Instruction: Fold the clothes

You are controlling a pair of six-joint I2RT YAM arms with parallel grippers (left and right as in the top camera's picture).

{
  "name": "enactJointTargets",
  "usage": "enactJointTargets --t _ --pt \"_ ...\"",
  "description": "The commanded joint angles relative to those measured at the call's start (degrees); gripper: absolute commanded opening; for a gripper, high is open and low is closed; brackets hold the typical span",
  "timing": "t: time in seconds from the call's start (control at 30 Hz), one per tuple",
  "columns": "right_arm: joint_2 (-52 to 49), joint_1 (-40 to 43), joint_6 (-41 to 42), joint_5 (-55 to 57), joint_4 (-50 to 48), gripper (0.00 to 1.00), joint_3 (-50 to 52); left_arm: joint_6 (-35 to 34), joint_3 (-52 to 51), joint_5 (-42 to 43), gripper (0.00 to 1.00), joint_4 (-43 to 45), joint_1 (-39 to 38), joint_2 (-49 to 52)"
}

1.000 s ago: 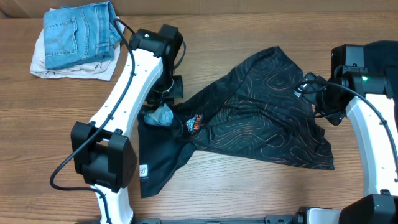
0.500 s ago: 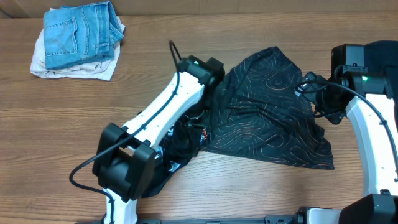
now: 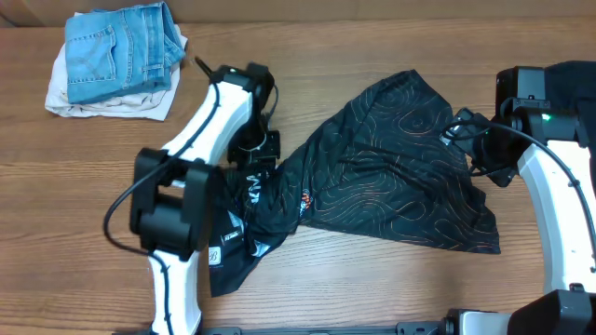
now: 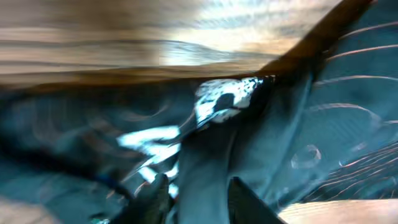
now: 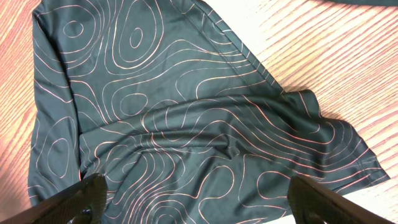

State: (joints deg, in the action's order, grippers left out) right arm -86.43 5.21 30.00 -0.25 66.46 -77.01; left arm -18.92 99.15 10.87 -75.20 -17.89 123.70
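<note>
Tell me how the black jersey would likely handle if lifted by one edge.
The jersey probably drapes limply: it lies in soft wrinkles and bunched folds on the table. It looks thin, so likely light. Its smooth surface suggests it may slide easily.

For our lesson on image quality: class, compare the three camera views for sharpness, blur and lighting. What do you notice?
Overhead: sharp, evenly lit, no glare, contour lines on the jersey readable. Left wrist: heavy blur smears cloth and table; the white print is unreadable. Right wrist: crisp contour lines; the bare table at upper right looks pale and bright; its own fingers at the bottom corners are soft.
</note>
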Motion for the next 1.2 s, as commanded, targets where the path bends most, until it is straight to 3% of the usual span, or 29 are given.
enactJointTargets --t 0.0,0.1,0.27,0.37,0.5,0.67,0.83,0.97,1.17 --pt "-0.1 0.2 -0.2 -0.5 -0.2 0.96 0.2 4.2 0.6 6.7 0.3 -0.6 -0.7 3.2" --pt "-0.1 0.2 -0.2 -0.6 -0.3 0.96 0.2 4.4 0.6 6.3 0.41 -0.9 -0.8 3.2" --pt "-0.1 0.2 -0.2 -0.6 -0.4 0.96 0.2 4.3 -0.4 5.6 0.4 -0.8 -0.8 3.7" --pt "-0.1 0.2 -0.2 -0.6 -0.3 0.96 0.2 4.3 -0.9 5.4 0.22 -1.1 -1.0 4.6" --pt "-0.1 0.2 -0.2 -0.5 -0.1 0.96 0.2 4.3 -0.9 5.4 0.04 -1.0 -1.0 4.8" --pt "-0.1 0.2 -0.2 -0.5 -0.2 0.96 0.2 4.3 1.4 4.8 0.04 -3.5 -0.9 4.7" --pt "-0.1 0.2 -0.2 -0.5 -0.1 0.96 0.2 3.1 12.9 -5.4 0.04 -10.8 -1.4 1.6" --pt "-0.1 0.2 -0.2 -0.5 -0.1 0.96 0.2 2.6 20.0 -8.3 0.04 -14.5 -2.3 -2.0" --pt "-0.1 0.2 -0.2 -0.5 -0.1 0.96 0.2 1.9 21.2 -9.8 0.04 -16.9 -2.8 -7.3"
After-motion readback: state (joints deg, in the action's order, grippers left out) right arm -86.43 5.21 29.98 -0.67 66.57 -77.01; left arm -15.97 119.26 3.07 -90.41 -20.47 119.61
